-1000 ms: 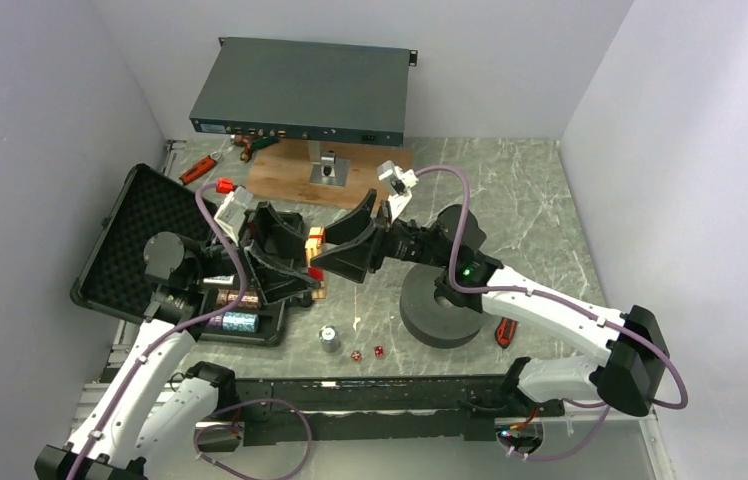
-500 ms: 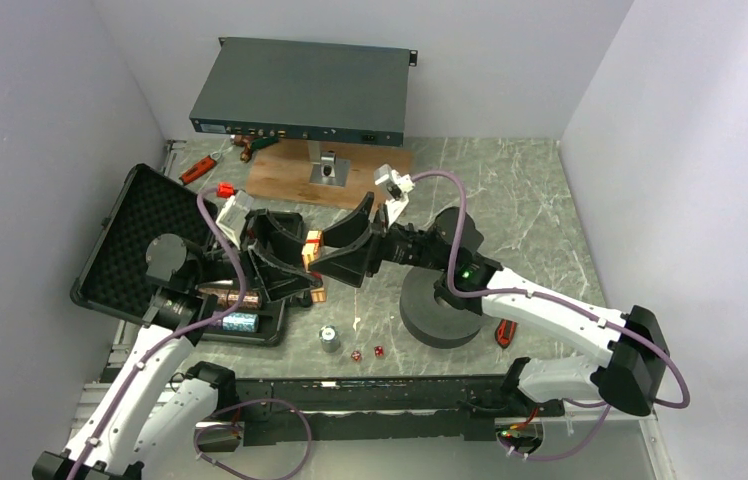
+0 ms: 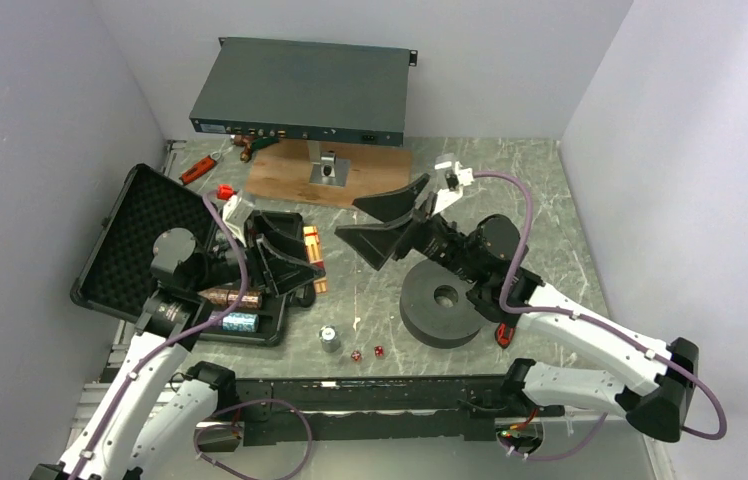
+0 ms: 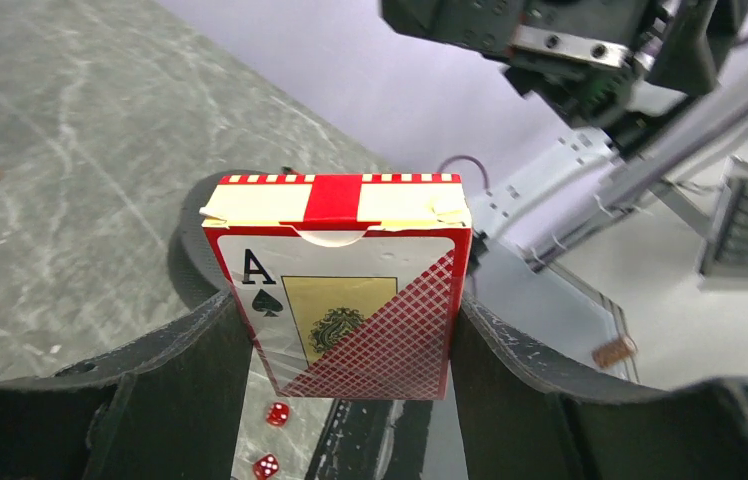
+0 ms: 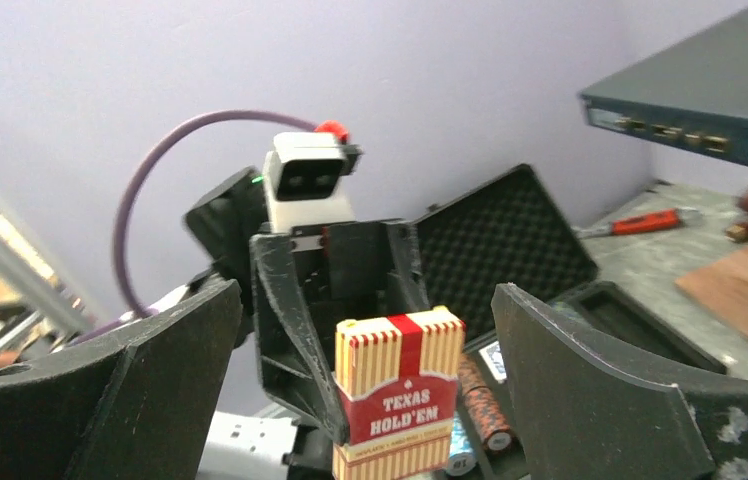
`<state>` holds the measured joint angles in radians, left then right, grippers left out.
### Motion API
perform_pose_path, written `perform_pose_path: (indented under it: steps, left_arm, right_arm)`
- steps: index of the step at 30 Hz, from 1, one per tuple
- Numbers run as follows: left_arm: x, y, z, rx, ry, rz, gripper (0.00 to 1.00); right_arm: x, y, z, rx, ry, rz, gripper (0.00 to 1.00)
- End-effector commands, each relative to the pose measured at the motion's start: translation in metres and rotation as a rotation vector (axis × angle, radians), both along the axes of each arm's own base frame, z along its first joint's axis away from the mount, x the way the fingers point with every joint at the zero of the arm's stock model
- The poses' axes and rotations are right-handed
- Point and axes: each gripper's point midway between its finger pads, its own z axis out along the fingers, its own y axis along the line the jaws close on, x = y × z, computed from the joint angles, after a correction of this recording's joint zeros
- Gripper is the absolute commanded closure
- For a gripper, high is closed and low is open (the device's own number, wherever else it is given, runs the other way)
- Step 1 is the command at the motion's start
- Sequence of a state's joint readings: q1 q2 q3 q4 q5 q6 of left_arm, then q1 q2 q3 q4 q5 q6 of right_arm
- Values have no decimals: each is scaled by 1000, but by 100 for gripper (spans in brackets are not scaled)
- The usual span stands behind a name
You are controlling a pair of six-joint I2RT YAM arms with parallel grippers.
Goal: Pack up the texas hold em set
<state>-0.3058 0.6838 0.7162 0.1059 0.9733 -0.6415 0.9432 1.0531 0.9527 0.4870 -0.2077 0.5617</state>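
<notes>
The left gripper [image 4: 342,335] is closed part-way on a red card deck box [image 4: 350,290]. Its two fingers press the box's narrow sides and hold it upright, flap end up, clear of any surface. The right gripper [image 3: 348,218] stands wide open with nothing between its jaws, well apart from the deck and facing it across the table.

Outward from the deck, the black briefcase [image 3: 135,232] lies open at the left, foam lid laid back. The held deck hangs over the right edge of its tray, where chip stacks [image 3: 233,321] lie on their sides. Two red dice [image 3: 367,353] and a small pale cylinder [image 3: 329,340] sit loose on the table near the front — a chip stack perhaps, too small to tell.

The step in hand looks like stowing the deck. The next move calls for lowering it flat into a card slot, which means turning the wrist first.

That slot is hidden under the left gripper. The held box's striped lower part shows just below its red label.
</notes>
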Motion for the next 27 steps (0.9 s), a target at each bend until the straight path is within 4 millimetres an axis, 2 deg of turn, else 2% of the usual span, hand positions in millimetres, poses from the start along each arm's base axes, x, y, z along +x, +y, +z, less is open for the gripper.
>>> perform_pose_path:
  steps: [1, 5, 11, 16, 24, 27]
  left_arm:
    - [34, 17, 15, 24, 10, 255, 100]
    - [62, 29, -4, 83, 155, 412, 100]
    - [94, 55, -27, 135, 269, 648, 100]
    - [102, 79, -49, 291, 306, 774, 100]
    - [111, 114, -66, 548, 214, 875, 100]
    - [115, 120, -74, 618, 192, 881, 100]
  right_arm:
    - [41, -21, -24, -58, 134, -250, 0]
    - [52, -24, -44, -93, 188, -308, 0]
    - [55, -25, -55, -116, 222, -324, 0]
    - [58, -29, -63, -142, 237, -355, 0]
    - [63, -35, -85, -213, 260, -400, 0]
    - [64, -40, -92, -234, 273, -423, 0]
